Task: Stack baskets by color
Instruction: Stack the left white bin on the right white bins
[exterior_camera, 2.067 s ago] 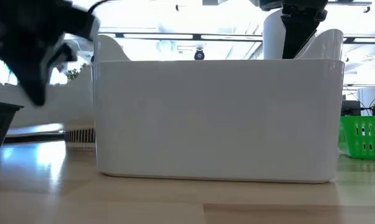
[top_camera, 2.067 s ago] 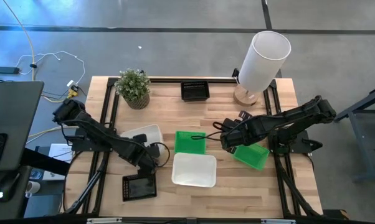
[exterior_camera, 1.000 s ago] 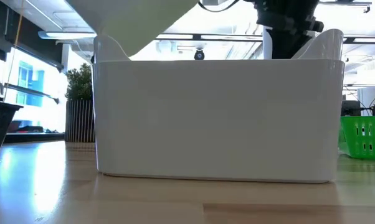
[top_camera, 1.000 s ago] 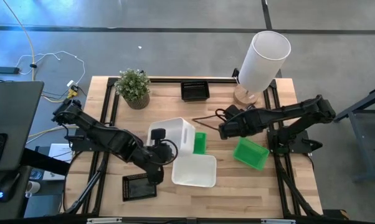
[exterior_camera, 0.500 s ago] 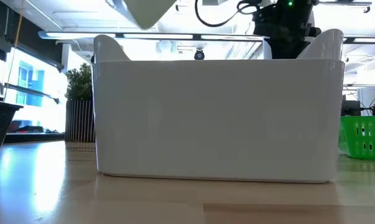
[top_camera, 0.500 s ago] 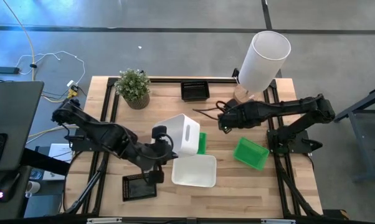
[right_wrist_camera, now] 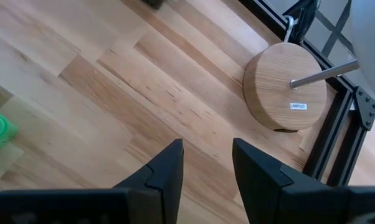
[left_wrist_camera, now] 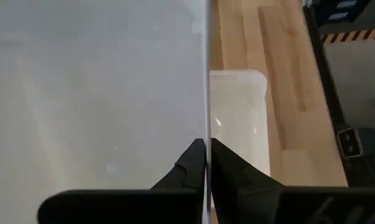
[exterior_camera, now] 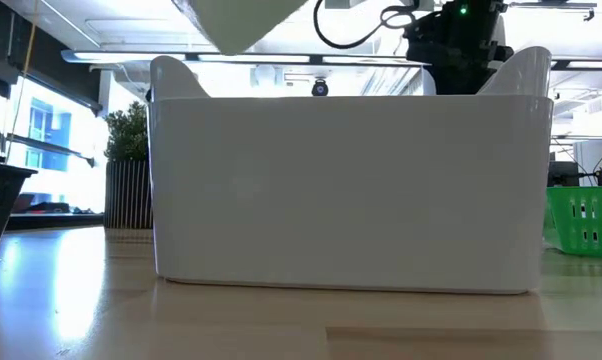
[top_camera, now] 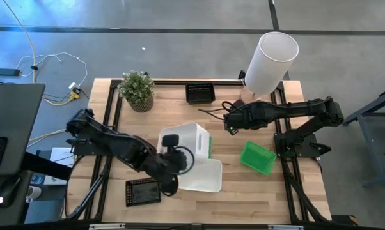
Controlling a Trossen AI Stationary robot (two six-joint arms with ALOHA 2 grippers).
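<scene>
Left gripper (left_wrist_camera: pixel 207 163) is clamped on the wall of a white basket (top_camera: pixel 191 140), carried tilted in the air, above the second white basket (top_camera: pixel 202 177) at the table's front edge. Thin, stiff, light plastic, probably slick; a rim pinch is the right hold. Lower basket's long axis runs left-right, mouth up. Right gripper (right_wrist_camera: pixel 206 163) is parted, empty, near the lamp base (right_wrist_camera: pixel 286 92).
</scene>
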